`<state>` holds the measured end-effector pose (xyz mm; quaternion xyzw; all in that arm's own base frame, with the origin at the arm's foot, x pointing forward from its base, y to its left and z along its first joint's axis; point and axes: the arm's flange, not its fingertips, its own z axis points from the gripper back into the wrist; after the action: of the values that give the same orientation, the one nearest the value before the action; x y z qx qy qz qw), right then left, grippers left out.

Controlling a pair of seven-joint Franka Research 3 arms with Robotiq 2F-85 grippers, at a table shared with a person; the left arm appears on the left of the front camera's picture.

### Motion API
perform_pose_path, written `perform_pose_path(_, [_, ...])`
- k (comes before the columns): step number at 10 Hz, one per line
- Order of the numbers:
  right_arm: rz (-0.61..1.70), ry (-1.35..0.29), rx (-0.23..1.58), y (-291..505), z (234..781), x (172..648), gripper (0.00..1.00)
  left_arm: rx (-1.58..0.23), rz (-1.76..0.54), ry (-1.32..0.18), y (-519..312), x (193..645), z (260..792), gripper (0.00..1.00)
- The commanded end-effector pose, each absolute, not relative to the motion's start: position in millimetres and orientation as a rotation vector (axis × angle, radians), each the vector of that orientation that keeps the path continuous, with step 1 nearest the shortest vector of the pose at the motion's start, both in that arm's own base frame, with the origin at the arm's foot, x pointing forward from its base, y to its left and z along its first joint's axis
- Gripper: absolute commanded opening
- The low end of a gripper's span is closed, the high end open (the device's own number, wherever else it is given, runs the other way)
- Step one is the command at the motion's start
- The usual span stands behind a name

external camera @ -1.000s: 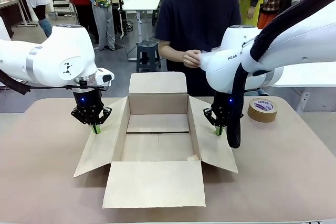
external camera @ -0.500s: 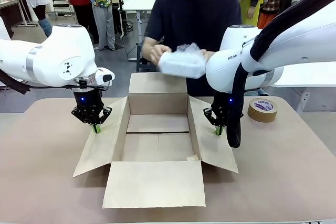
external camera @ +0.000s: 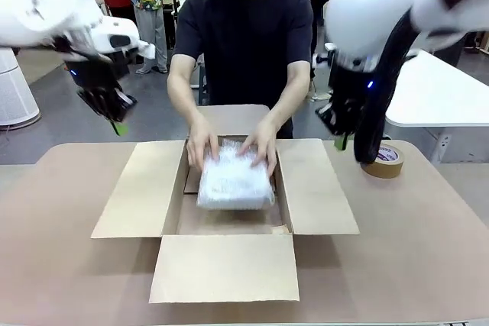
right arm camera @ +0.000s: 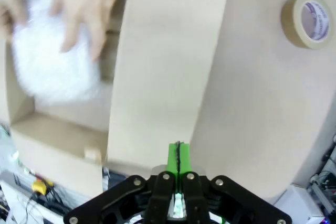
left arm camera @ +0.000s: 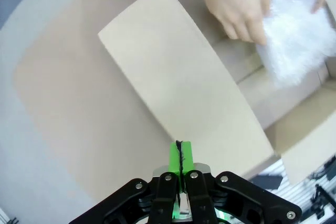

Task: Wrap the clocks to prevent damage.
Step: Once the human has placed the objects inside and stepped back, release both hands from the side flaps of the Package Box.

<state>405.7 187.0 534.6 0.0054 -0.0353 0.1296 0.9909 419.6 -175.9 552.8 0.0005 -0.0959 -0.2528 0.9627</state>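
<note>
The clocks are one whitish bundle (external camera: 235, 177) in clear bubble wrap, inside the open cardboard box (external camera: 130, 192). The person's two hands (external camera: 202, 150) press on its far end. The bundle (left arm camera: 299, 35) shows at the upper right of the left wrist view, and the bundle (right arm camera: 52, 66) lies at the left of the right wrist view, blurred. My left gripper (external camera: 118, 127) hangs shut, high above the table beyond the box's left flap. My right gripper (external camera: 345, 141) hangs shut above the right flap's far edge. Green pads (left arm camera: 176, 161) and pads (right arm camera: 174, 158) meet with nothing between them.
A brown tape roll (external camera: 382, 159) lies on the table to the right of the box, also the tape roll (right arm camera: 310, 19) at the upper right of the right wrist view. All the box's flaps but the far one lie spread flat. Bare tan table (external camera: 412, 265) surrounds it.
Both arms rose off the side flaps, which sprang up level. The person brought the bundle down from chest height into the box.
</note>
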Motion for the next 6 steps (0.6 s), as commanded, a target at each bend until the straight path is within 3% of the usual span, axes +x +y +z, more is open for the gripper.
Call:
perform_pose_path(1, [0.464,0.021,-0.059,182,573,394,0.01,0.021,-0.643,-0.165,-163,408,575,0.0])
perform_pose_path(3, [0.7,0.13,-0.211,176,591,381,0.01,0.088,-0.971,-0.134,-153,390,591,0.0])
perform_pose_path(5, [0.643,0.088,-0.241,166,590,386,0.01,0.11,-1.002,-0.234,-157,377,589,0.0])
perform_pose_path(6, [0.634,0.14,-0.165,174,594,368,0.01,0.066,-0.92,-0.135,-160,386,595,0.0])
